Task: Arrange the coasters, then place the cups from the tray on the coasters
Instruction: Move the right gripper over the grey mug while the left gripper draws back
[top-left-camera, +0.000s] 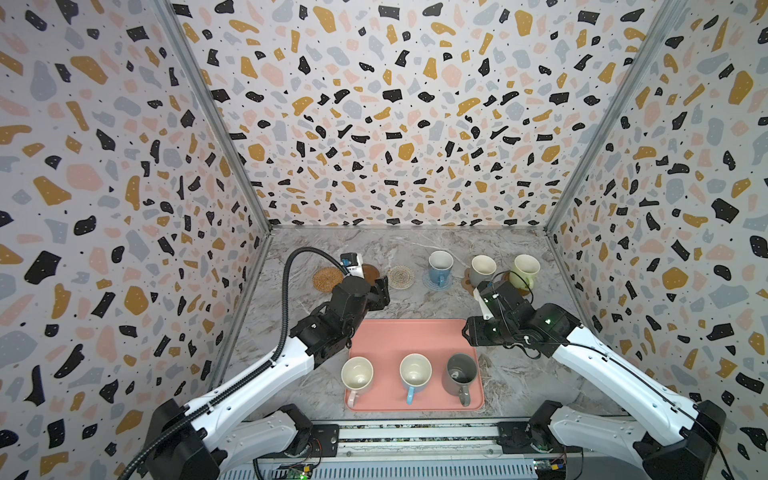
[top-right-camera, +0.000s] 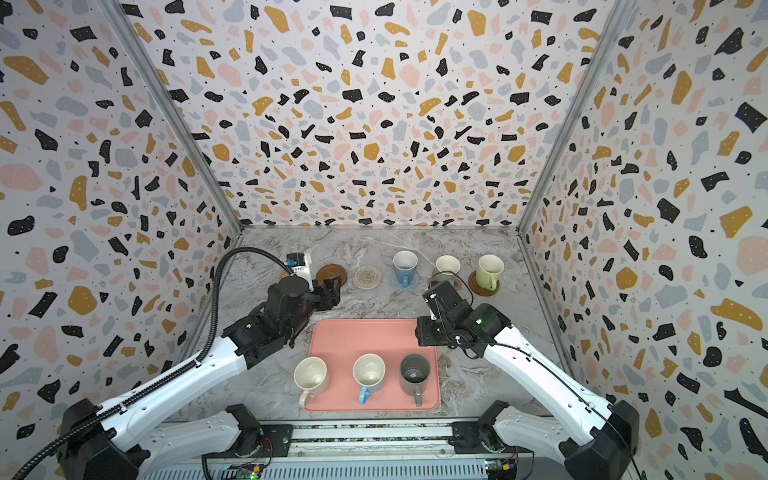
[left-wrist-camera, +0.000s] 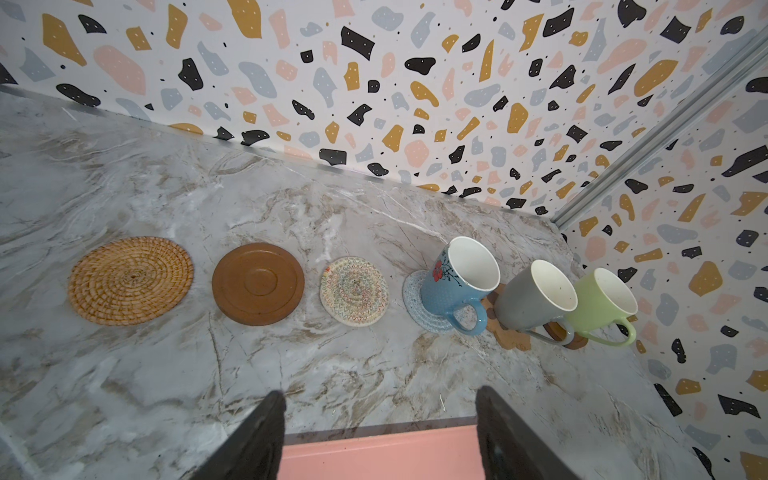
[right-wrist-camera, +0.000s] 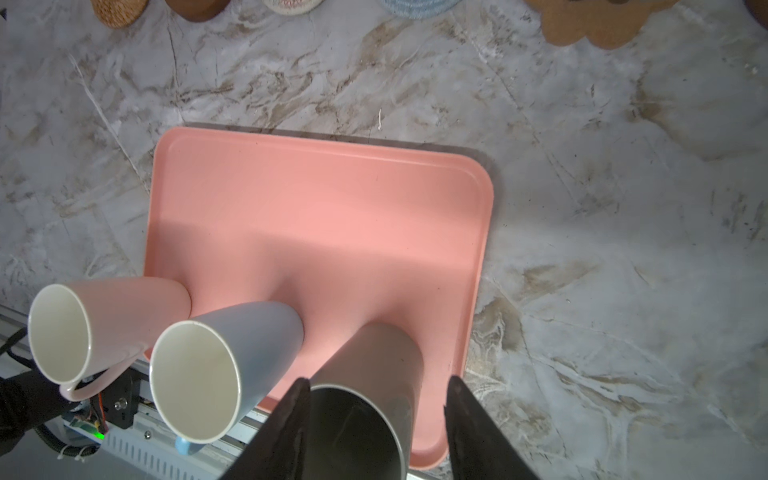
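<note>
Cups (top-left-camera: 415, 372) upright on tray (top-left-camera: 407, 336) — handles point at me.
My left gripper (left-wrist-camera: 380, 395), right gripper (right-wrist-camera: 379, 380): jaws apart — marble table (top-left-camera: 419, 303), spotty walls (top-left-camera: 395, 124).

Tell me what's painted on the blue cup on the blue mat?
A red flower with dark stems on the blue cup; left wrist view shows it best.

Both top views look steeply down from high above the near edge of the desk (top-left-camera: 415, 307) toward the back wall (top-left-camera: 395, 124), sharing nearly the whole scene. The left wrist view looks low between the left fingers (left-wrist-camera: 262, 440) across to the coasters (left-wrist-camera: 131, 280). The right wrist view hangs close over the tray (right-wrist-camera: 316, 216), and both wrist views share its far rim.
</note>
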